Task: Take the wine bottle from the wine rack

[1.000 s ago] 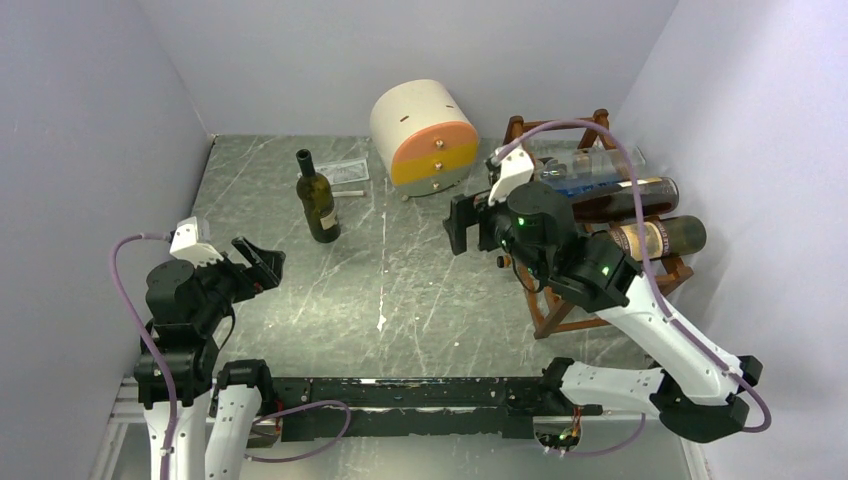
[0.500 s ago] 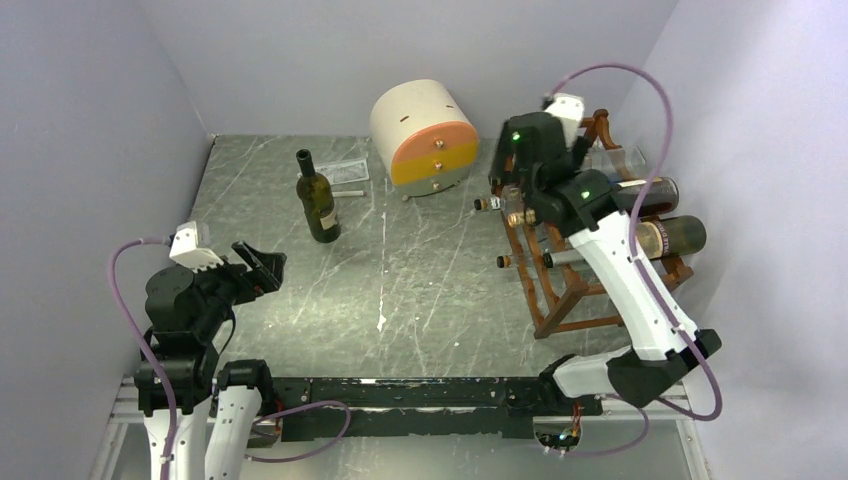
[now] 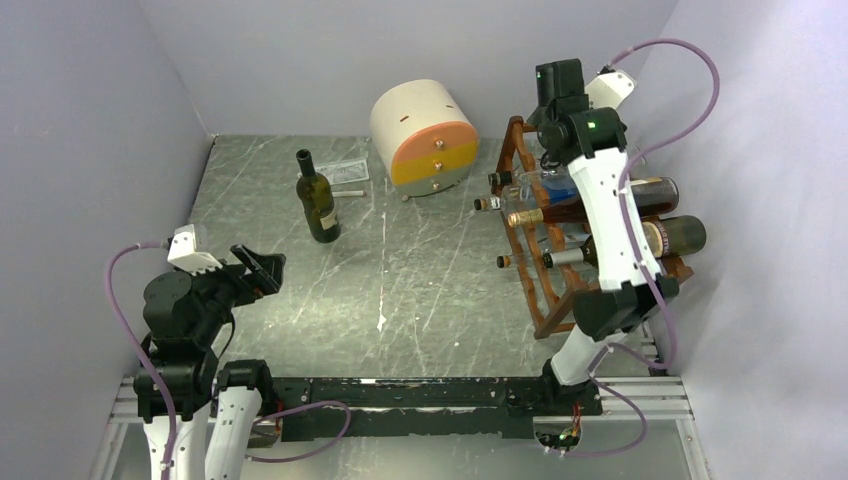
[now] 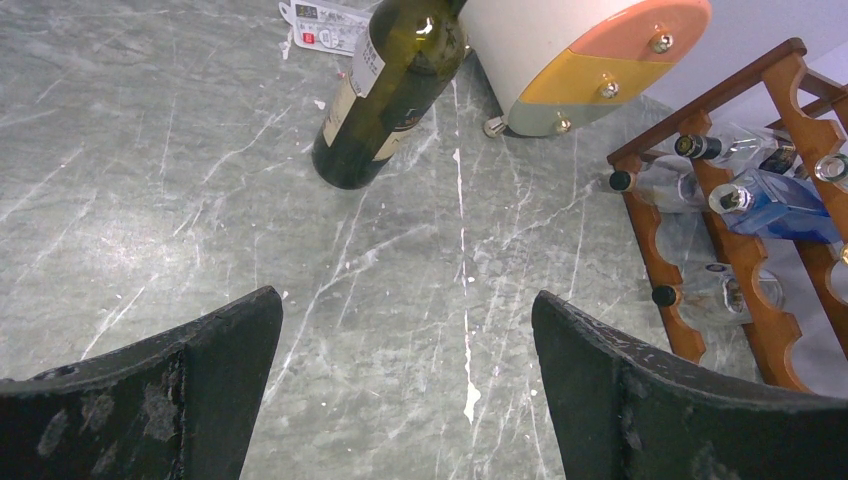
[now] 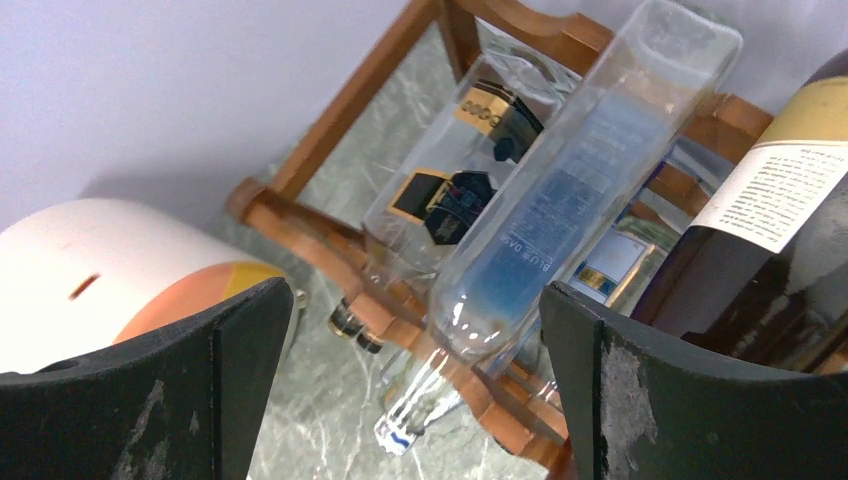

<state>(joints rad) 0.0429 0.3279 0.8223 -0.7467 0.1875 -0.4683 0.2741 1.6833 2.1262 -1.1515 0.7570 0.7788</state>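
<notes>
1. Dark wine bottle (image 5: 770, 200) lies on its side in the wine rack (image 3: 541, 296), at the counter's (image 3: 420, 270) right side.
2. Right gripper (image 5: 415, 288) hovers above the rack, jaws apart and empty, centred on the clear bottle (image 5: 560, 220) just beside the wine bottle. It may grab the wrong one.
3. Smooth round glass could slip from the pinch.
4. Pulling could knock neighbouring bottles or tip the rack.
5. Left gripper (image 4: 405, 298) is apart and well away, so it can't steady anything.

Print on the wine rack's (image 5: 300, 225) bottles (image 5: 560, 220) is too blurred to read.
</notes>
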